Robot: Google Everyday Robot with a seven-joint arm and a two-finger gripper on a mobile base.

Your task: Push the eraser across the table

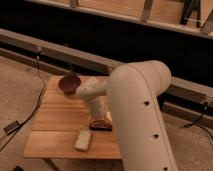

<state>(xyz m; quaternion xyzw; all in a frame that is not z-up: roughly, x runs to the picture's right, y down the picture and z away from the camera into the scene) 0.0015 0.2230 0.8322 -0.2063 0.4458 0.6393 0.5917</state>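
The eraser (100,125), a small dark block with reddish edging, lies on the light-wood table (55,120) near the middle of its front half. My gripper (99,119) reaches down from the big white arm and sits right at the eraser's top edge, touching or just above it. A pale cream spongy block (83,140) lies just left and in front of the eraser.
A dark maroon bowl (69,84) stands at the table's back left. My white arm (140,110) covers the table's right side. A grey rail (60,55) runs behind the table. Cables lie on the floor at left.
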